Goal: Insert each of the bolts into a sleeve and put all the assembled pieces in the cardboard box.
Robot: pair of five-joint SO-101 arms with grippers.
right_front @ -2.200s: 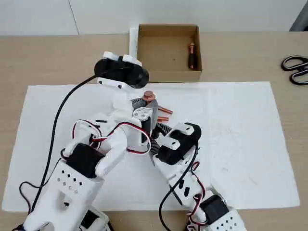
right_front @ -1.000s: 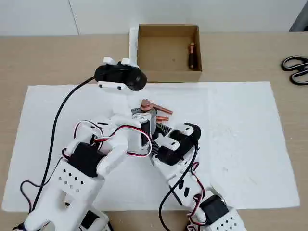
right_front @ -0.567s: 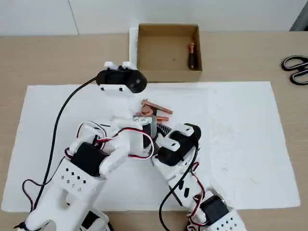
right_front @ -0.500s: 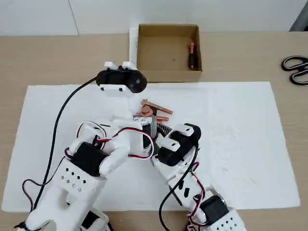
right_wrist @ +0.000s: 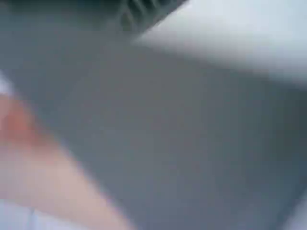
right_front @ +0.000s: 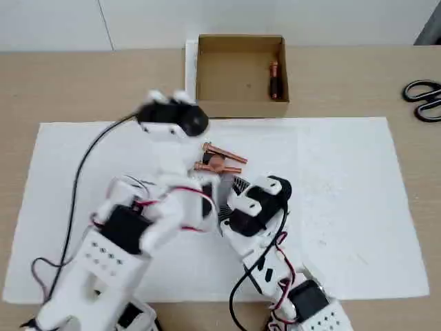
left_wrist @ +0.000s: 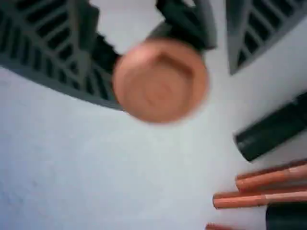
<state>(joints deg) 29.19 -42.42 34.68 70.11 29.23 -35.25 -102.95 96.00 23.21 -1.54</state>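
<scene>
Over the paper sheet [right_front: 344, 207], beside spare bolts [left_wrist: 268, 189]: copper bolt [left_wrist: 160, 79] head-up at left gripper [left_wrist: 163, 38], apparently for sleeving; clamped or free, cannot tell; right gripper [right_front: 231, 185] likewise.

Looked like a small robotics lab or hobby bench. Evidence: left arm [right_front: 114, 241] and right arm [right_front: 258, 214] in white plastic with an exposed black cable [right_front: 81, 169], set at a wood-grain table [right_front: 69, 83]. White paper sheet [right_front: 344, 179] was laid as a work mat. Cardboard box [right_front: 241, 109] and scissors [right_front: 422, 96] lay nearby. Plain white wall [right_front: 138, 24] stood behind.
</scene>
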